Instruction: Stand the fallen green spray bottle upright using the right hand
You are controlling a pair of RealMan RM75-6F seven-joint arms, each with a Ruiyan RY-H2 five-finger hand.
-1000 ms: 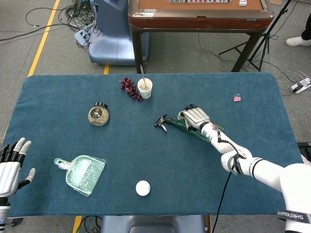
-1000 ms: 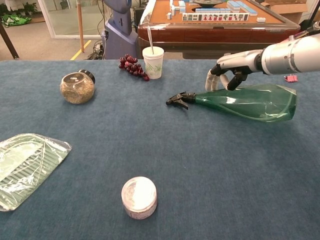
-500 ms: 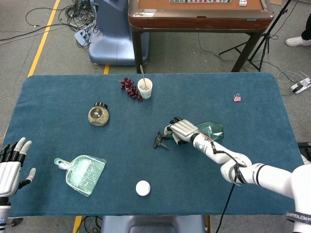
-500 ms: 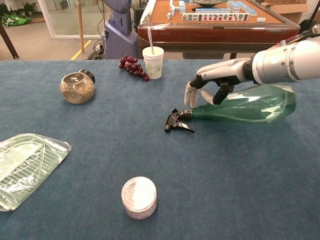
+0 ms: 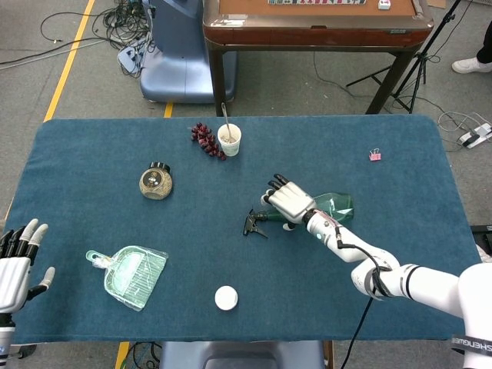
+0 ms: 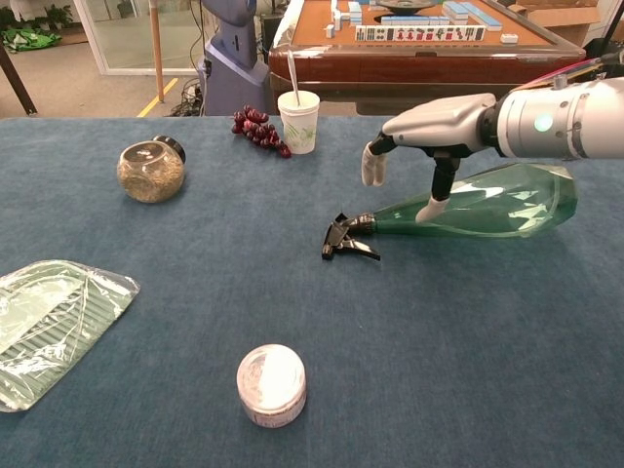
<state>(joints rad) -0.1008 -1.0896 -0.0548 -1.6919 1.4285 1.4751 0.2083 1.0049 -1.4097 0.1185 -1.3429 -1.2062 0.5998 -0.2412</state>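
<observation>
Chest view shows the green spray bottle (image 6: 478, 206) lying on its side directly beneath the right hand (image 6: 424, 132), black nozzle past the fingertips. That hand hovers with fingers apart, one tip touching the bottle's neck. Behind it stands a paper cup (image 6: 298, 121).

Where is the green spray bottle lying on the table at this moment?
In the head view the green spray bottle lies on its side right of the table's centre, under the right hand, its black trigger head pointing left, below the paper cup.
</observation>
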